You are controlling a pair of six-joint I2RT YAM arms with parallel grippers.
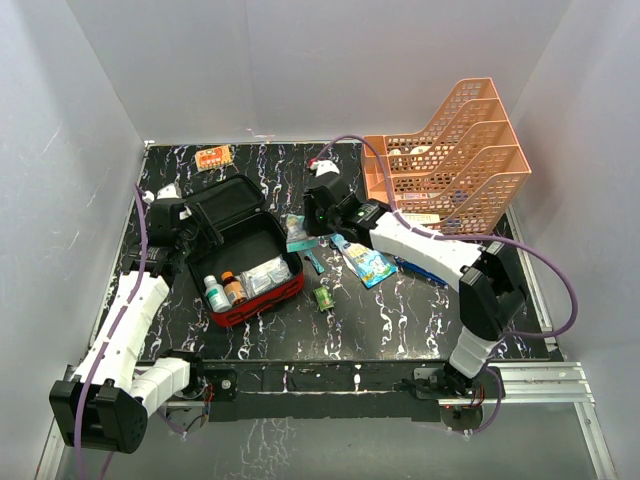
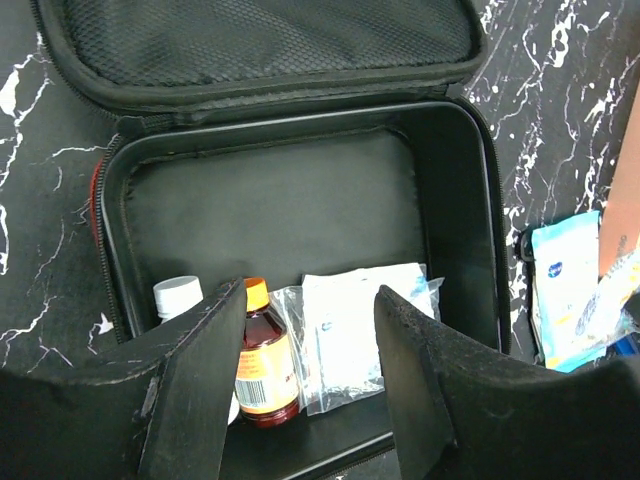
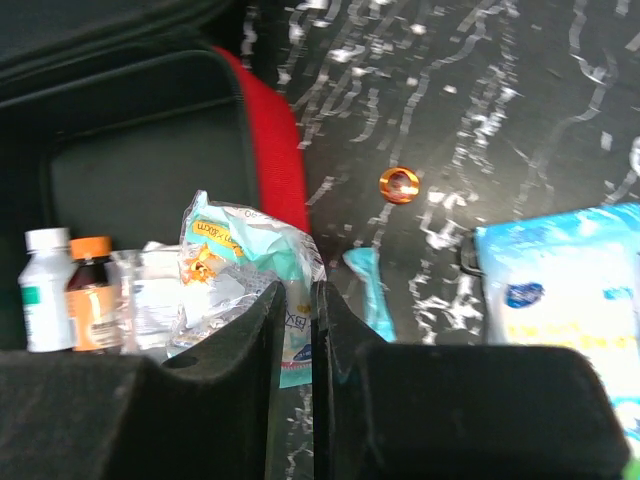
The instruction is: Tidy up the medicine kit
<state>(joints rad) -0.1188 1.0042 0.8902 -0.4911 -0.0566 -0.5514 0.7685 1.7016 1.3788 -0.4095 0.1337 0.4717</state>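
The red medicine kit [image 1: 262,300] lies open left of centre, its lid [image 1: 225,198] tipped back. Along its near wall stand a white bottle [image 1: 215,293] and an amber bottle [image 1: 234,289] with an orange cap, beside clear packets [image 1: 268,275]. My right gripper [image 3: 298,300] is shut on a crinkled teal-and-clear packet [image 3: 250,250], held just outside the kit's red right wall [image 3: 275,140]. My left gripper [image 2: 310,300] hangs open by the kit's left side with nothing between its fingers. In that left wrist view the amber bottle [image 2: 262,360] and a clear packet [image 2: 360,330] lie beyond the fingers.
An orange tiered tray [image 1: 450,150] stands at the back right. A blue pouch [image 1: 365,262], a teal strip [image 1: 314,262] and a small green item [image 1: 323,297] lie right of the kit. An orange blister pack [image 1: 213,157] sits at the back.
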